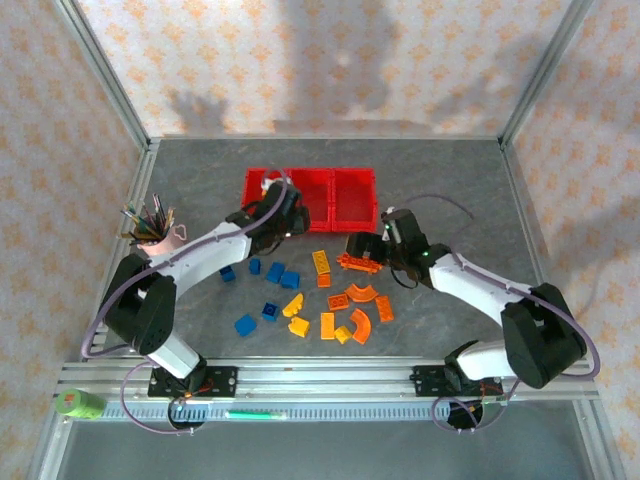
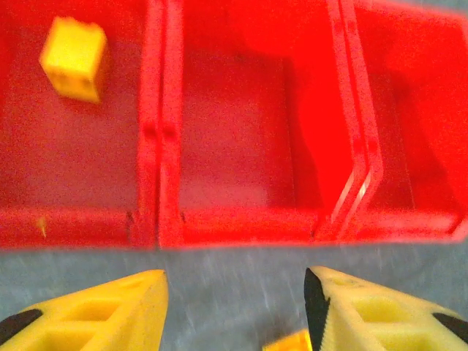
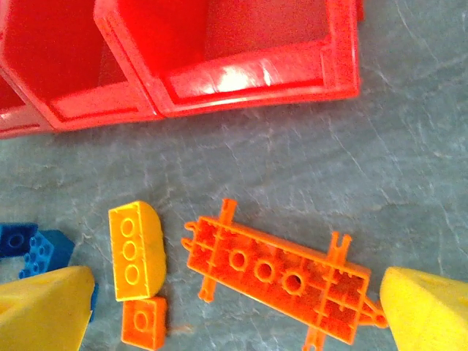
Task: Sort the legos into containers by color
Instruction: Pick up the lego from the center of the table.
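Jaws: left jaws apart and empty, just short of the near wall of the containers [image 2: 241,219]; right jaws wide open, straddling the long orange plate [image 3: 281,274] on the counter [image 3: 409,146], not gripping. We judge a skewed close could shove the plate into the curved yellow brick [image 3: 135,248] at its 9 o'clock. The left wrist view gives us one yellow lego [image 2: 73,57] inside the left bin [image 2: 66,161]. The overhead view gives the loose legos [image 1: 327,325] at 6 o'clock of the containers.
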